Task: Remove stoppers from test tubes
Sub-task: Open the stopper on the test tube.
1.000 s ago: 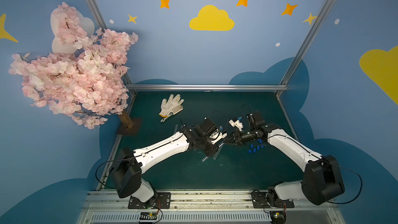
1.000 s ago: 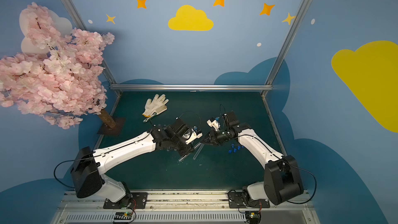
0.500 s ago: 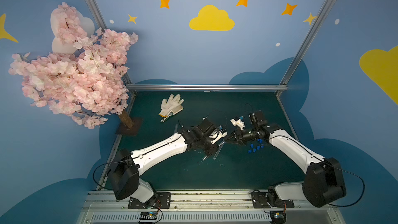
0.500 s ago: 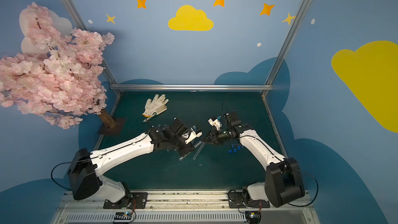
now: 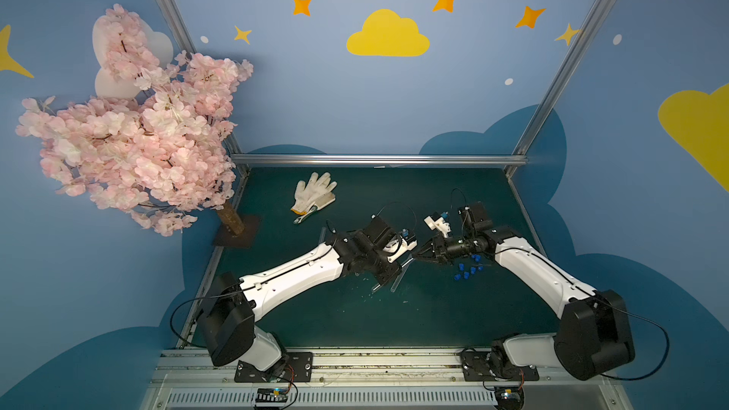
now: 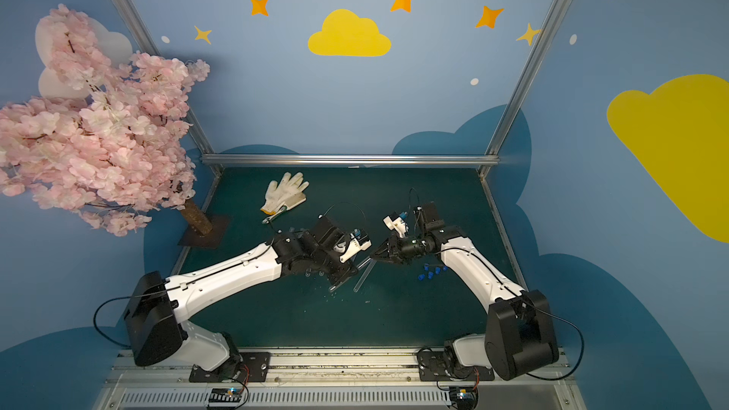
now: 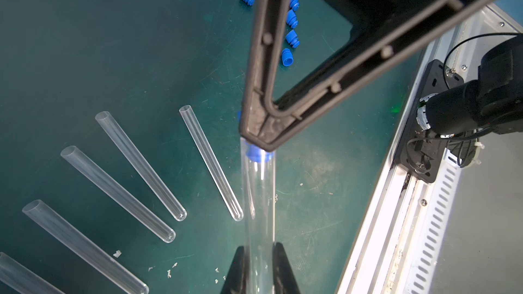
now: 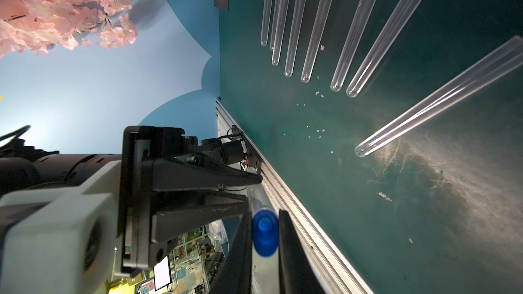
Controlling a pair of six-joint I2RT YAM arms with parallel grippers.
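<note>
My left gripper [image 7: 259, 250] is shut on a clear test tube [image 7: 259, 207], held above the green mat [image 7: 85, 38]. A blue stopper [image 8: 264, 230] plugs that tube's mouth, and my right gripper [image 8: 264, 222] is shut on this stopper [image 7: 257, 156]. In both top views the two grippers meet mid-table, left [image 5: 392, 274] and right [image 5: 418, 257]. Several unstoppered test tubes [image 7: 141, 165] lie fanned out on the mat, also seen in the right wrist view [image 8: 311, 24]. Several loose blue stoppers [image 5: 467, 268] lie below the right arm.
A white glove [image 5: 313, 195] lies at the back of the mat. A pink blossom tree [image 5: 130, 128] stands on a dark base plate [image 5: 236, 230] at the left edge. Small white flakes [image 8: 317, 93] dot the mat. A metal rail [image 7: 396, 207] borders the front.
Both arms have barely shifted. Both grips look the same as before.
</note>
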